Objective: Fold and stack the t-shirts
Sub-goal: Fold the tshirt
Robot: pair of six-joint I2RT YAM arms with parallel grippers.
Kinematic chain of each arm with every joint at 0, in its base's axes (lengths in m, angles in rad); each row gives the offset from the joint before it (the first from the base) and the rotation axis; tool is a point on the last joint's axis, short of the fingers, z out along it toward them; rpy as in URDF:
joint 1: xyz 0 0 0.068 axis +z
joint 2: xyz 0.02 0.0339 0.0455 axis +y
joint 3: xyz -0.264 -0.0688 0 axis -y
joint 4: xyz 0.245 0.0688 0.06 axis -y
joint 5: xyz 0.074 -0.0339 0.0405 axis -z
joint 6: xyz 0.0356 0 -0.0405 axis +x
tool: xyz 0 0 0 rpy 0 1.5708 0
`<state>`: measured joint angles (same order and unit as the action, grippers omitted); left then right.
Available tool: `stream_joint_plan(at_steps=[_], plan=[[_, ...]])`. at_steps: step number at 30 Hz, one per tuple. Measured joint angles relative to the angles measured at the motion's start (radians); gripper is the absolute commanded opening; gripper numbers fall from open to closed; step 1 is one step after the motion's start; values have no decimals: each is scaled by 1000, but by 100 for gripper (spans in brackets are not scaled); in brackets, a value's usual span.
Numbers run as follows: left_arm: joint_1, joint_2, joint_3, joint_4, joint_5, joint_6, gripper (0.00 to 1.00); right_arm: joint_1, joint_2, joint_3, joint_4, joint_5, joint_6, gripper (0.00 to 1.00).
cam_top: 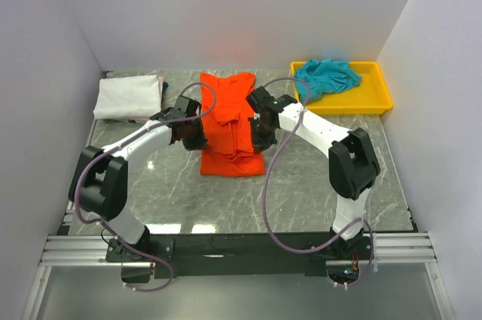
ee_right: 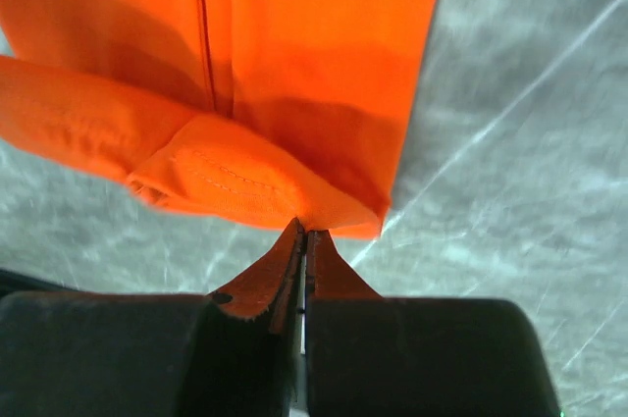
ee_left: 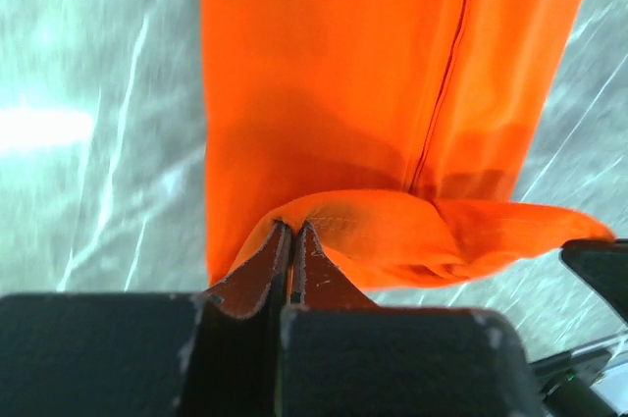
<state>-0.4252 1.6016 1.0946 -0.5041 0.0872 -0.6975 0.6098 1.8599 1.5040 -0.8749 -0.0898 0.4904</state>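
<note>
The orange-red t-shirt (cam_top: pixel 230 128) lies as a long narrow strip down the middle of the table, partly doubled over. My left gripper (cam_top: pixel 197 133) is shut on its left edge; in the left wrist view the gripper (ee_left: pixel 292 226) pinches a hemmed fold of the orange-red cloth (ee_left: pixel 363 74). My right gripper (cam_top: pixel 257 133) is shut on the right edge, and its wrist view shows the gripper (ee_right: pixel 303 229) nipping a stitched corner of the shirt (ee_right: pixel 294 44). A white t-shirt (cam_top: pixel 129 97) lies folded at the back left. A teal t-shirt (cam_top: pixel 325 77) is crumpled in the tray.
The yellow plastic tray (cam_top: pixel 378 92) stands at the back right. A dark cloth edge (cam_top: pixel 165 88) peeks out beside the white shirt. White walls close in the grey marbled table (cam_top: pixel 316 192) on three sides.
</note>
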Motion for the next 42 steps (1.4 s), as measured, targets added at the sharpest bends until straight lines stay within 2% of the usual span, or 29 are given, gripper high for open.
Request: stream_joint_plan(at_steps=[21, 23, 24, 27, 28, 30, 34, 38, 42], plan=[[157, 309, 272, 124, 86, 31, 1, -140, 348, 425, 0, 9, -17, 0], [163, 343, 302, 127, 94, 32, 10, -147, 385, 466, -6, 2, -18, 0], [166, 362, 317, 129, 100, 33, 22, -151, 406, 488, -10, -2, -17, 0], [174, 412, 353, 131, 107, 35, 40, -161, 452, 520, -10, -19, -15, 20], [177, 425, 360, 131, 107, 36, 45, -165, 459, 521, -12, -29, -14, 34], [181, 430, 361, 127, 106, 32, 57, -170, 470, 523, -16, -46, -18, 43], [187, 428, 360, 132, 98, 26, 62, -182, 471, 533, -20, -80, -27, 53], [188, 392, 329, 149, 97, 24, 63, -199, 458, 530, -14, -91, -40, 53], [188, 294, 230, 163, 105, 24, 63, -215, 381, 438, -8, -100, -48, 53]])
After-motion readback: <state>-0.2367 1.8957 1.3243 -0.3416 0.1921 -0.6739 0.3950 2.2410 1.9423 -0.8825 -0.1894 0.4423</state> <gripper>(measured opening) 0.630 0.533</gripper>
